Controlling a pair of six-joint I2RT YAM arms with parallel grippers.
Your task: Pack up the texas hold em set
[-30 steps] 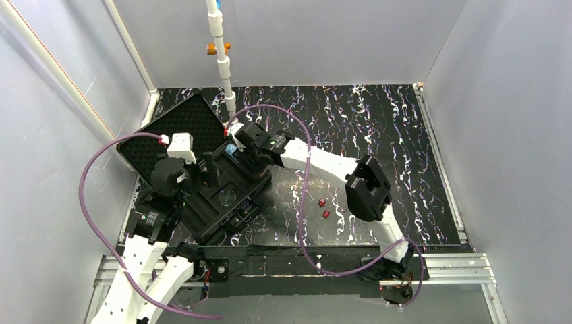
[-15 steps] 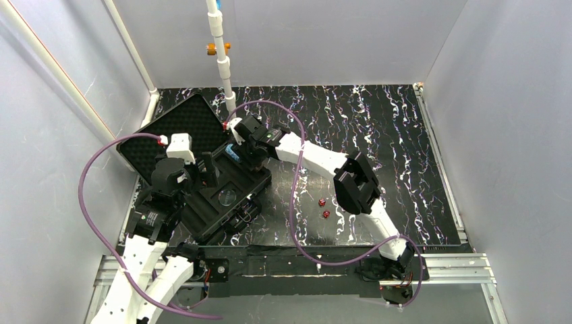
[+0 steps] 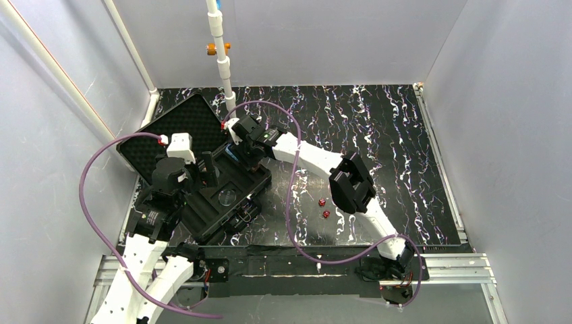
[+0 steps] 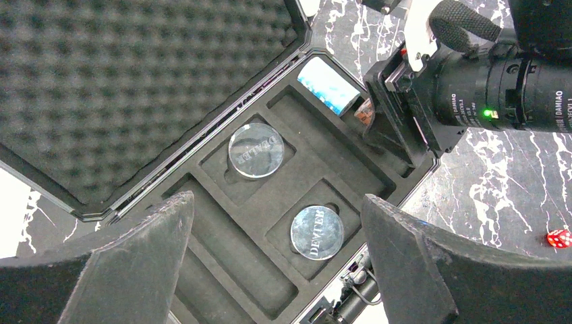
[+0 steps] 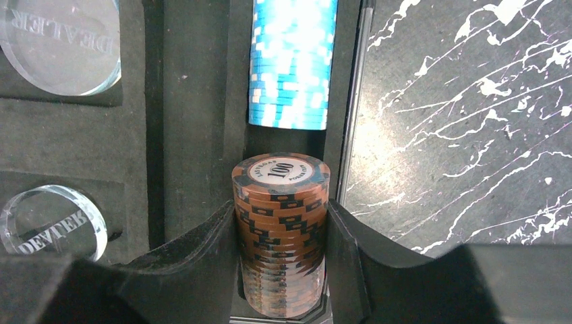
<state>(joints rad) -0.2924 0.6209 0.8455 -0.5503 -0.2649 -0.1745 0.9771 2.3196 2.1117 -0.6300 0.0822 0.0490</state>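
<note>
case [image 3: 237,183] open at left of table [image 3: 384,135], foam lid [image 3: 177,128] laid back toward left wall | clear disc [image 3: 226,197] in tray | blue chip stack [image 3: 231,152] at far corner, right gripper [image 3: 244,155] just beside it | left gripper [image 3: 206,169] over tray | two red dice [image 3: 322,202] on table right of case, near each other

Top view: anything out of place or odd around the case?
Two red dice lie loose on the table beside the open case, not yet packed. The right pincer grips a brown chip stack by the blue-white stack. Nothing looks spilled or damaged.
</note>
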